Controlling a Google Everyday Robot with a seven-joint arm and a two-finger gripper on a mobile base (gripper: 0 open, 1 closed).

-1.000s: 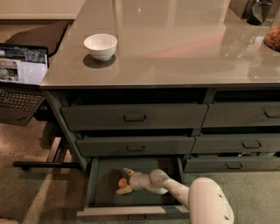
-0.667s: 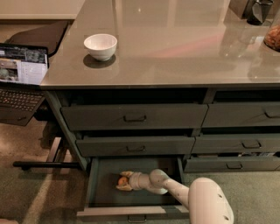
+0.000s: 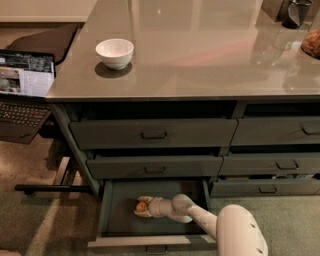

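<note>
The bottom drawer [image 3: 112, 212] of the grey cabinet stands pulled out. My arm [image 3: 200, 216] reaches down into it from the lower right. My gripper [image 3: 141, 207] sits at the left middle of the drawer floor, its pale fingers [image 3: 145, 199] closed on either side of a small round orange object [image 3: 142, 205]. That object rests low in the drawer between the fingers. Nothing else shows inside the drawer.
A white bowl [image 3: 114, 52] stands on the grey countertop [image 3: 200, 45] at the left. An open laptop [image 3: 22, 80] sits on a side desk at the far left. Closed drawers [image 3: 152, 133] lie above and to the right. Dark items [image 3: 295, 12] and a snack bag [image 3: 312, 42] occupy the counter's far right.
The fingers have drawn in around the orange object, from a wider spread a second ago. The arm has barely shifted.
</note>
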